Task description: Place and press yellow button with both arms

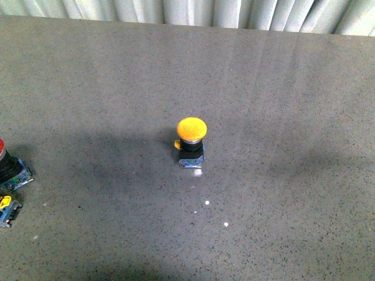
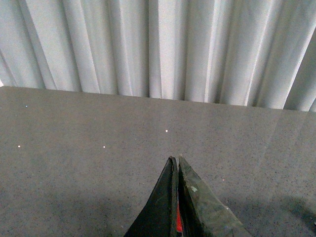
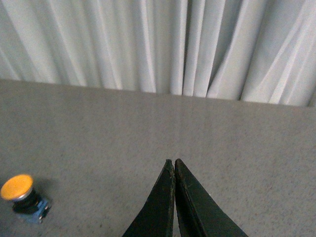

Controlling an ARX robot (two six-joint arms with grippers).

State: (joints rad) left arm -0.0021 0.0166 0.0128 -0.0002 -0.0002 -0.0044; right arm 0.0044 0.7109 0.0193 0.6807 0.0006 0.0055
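Yellow button (image 1: 191,142): upright on grey table (image 1: 281,93), centre of front frame; lower left corner of right wrist frame. Red button (image 1: 4,161) and small blue part (image 1: 7,208): left edge of front frame. Left gripper (image 2: 177,160): fingers pressed together, empty. Right gripper (image 3: 174,163): fingers pressed together, empty. White curtain (image 3: 158,44): behind the table.

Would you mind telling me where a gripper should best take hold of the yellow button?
Probably at the black collar and square base of the yellow button, coming down from above with the jaws on two opposite flat sides. It stands upright and alone, and the domed cap is rounded and wider than the body, so it would likely slip.
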